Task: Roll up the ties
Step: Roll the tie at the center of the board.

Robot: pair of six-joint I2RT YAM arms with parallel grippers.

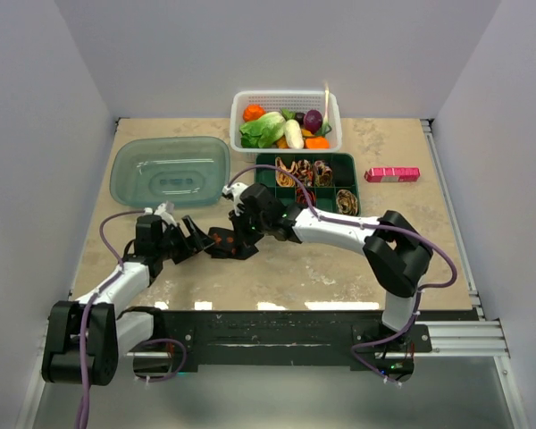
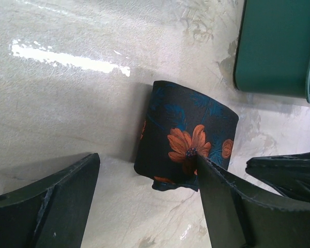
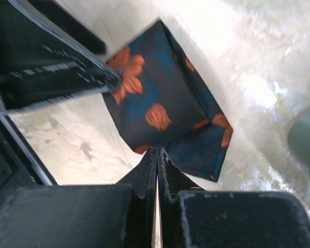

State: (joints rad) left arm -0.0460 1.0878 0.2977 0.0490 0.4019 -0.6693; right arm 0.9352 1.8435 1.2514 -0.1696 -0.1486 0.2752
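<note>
Arms meet over the middle of the tabletop (image 1: 339, 268), and from my seat both wrist cameras are filled with the same thing: the dark tie (image 2: 188, 129). It is black-blue with orange flowers, wound into a short, squat bundle and lying on the bare surface just in front of the green tray (image 1: 344, 168). In the right wrist view one layer of cloth sticks out past the rest of the bundle.

I see my left hand (image 2: 147, 161) with its fingers spread wide. One fingertip rests against the tie at the orange flower. The other is off to the far side, apart from the cloth, with bare tabletop between them.

My right hand (image 3: 157, 152) has its fingers pressed tight together, tips down at the near edge of the bundle. I cannot tell whether any cloth is caught between them. Its dark fingers also show at the right edge of the left wrist view, close beside the left hand.

Further back, the tray holds several rolled ties (image 1: 305, 170) in tan and brown, each in its own compartment. Behind the tray is a white basket (image 1: 286, 93) of vegetables, to its right a pink box (image 1: 392, 174), and to its left a clear greenish container (image 1: 170, 170).
</note>
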